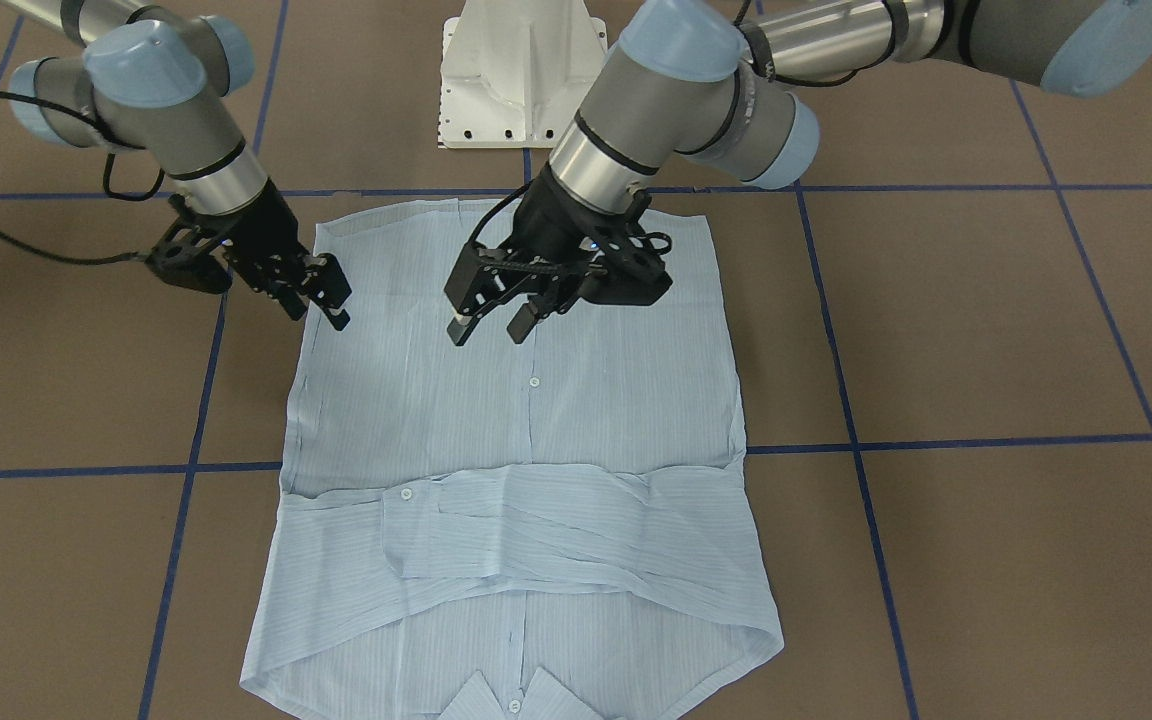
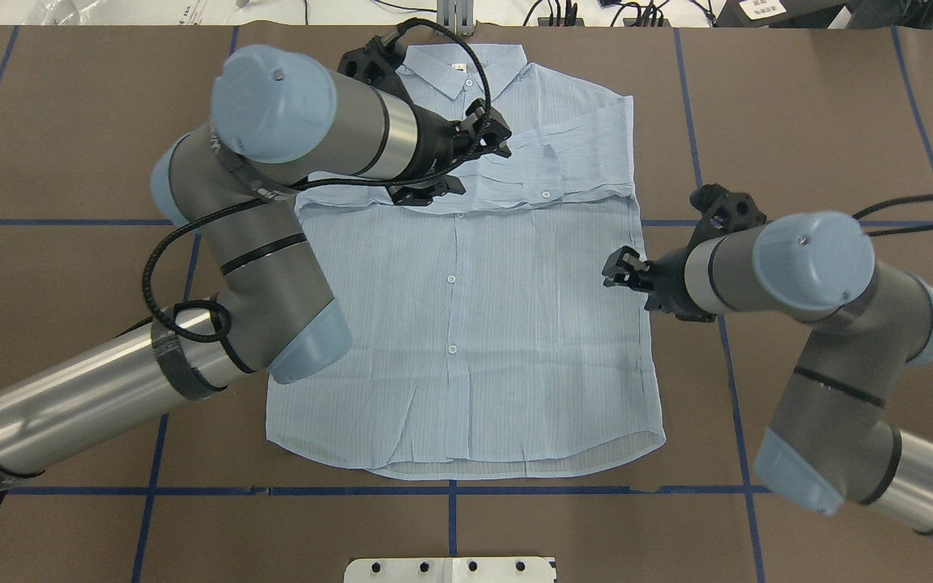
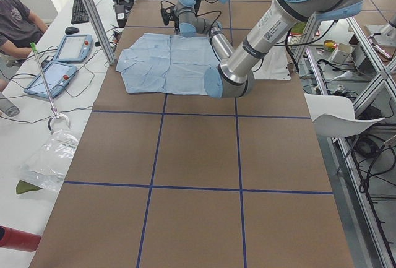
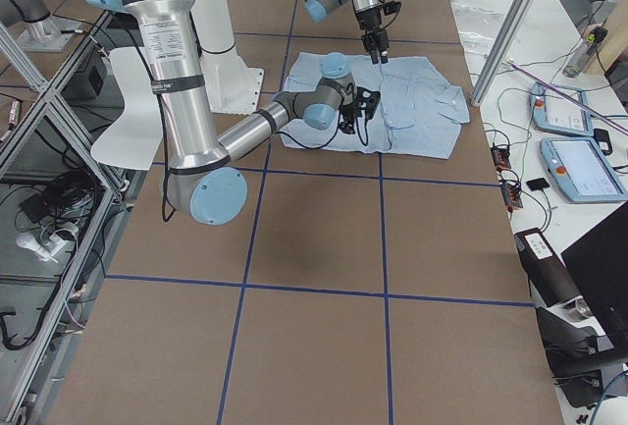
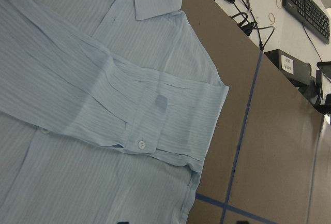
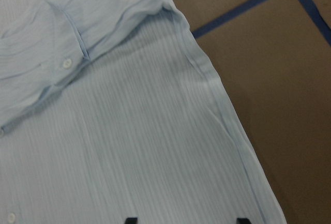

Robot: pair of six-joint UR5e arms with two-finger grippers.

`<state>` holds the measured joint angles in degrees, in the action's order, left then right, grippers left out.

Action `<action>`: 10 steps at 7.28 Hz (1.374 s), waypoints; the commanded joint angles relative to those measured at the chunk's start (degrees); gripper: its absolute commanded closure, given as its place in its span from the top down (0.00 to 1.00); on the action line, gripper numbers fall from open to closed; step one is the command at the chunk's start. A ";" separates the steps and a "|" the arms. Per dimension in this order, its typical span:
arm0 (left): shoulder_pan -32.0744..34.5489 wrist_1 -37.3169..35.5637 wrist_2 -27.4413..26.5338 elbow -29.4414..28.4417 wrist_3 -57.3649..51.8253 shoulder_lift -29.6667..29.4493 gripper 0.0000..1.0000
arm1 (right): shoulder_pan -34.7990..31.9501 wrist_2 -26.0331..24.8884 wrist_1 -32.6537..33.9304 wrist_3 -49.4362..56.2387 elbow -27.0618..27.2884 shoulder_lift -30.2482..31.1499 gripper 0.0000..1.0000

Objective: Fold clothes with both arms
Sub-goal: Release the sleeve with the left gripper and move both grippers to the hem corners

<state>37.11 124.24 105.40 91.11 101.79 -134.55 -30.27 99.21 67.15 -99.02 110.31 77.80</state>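
The pale-blue striped shirt (image 2: 466, 324) lies flat on the brown table, buttons up, collar (image 2: 466, 69) away from the robot. Both sleeves are folded across the chest (image 1: 556, 520). My left gripper (image 2: 479, 166) is open and empty, hovering above the shirt near the folded sleeves; it also shows in the front view (image 1: 489, 328). My right gripper (image 2: 608, 271) is open and empty at the shirt's side edge, mid-body; it also shows in the front view (image 1: 318, 310). The right wrist view shows that side seam (image 6: 222, 115) with two fingertips (image 6: 132, 219) set apart.
The white pedestal base (image 1: 521, 80) stands at the robot's side of the table, just behind the shirt's hem. Blue tape lines (image 2: 450, 489) grid the brown table. An operators' desk with tablets (image 4: 579, 165) and cables runs along the far edge.
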 commanded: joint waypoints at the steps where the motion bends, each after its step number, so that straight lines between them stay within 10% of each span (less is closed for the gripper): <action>1: -0.10 -0.05 -0.01 3.63 -3.25 4.98 0.75 | 11.60 -9.11 7.29 -11.57 5.25 5.40 0.70; 10: -0.63 0.21 -0.72 3.64 -3.18 6.67 0.86 | 18.05 -14.22 7.73 -15.24 7.90 10.62 0.66</action>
<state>36.63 124.45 104.77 94.71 98.54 -128.00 -12.36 85.09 74.87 -114.26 118.33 88.45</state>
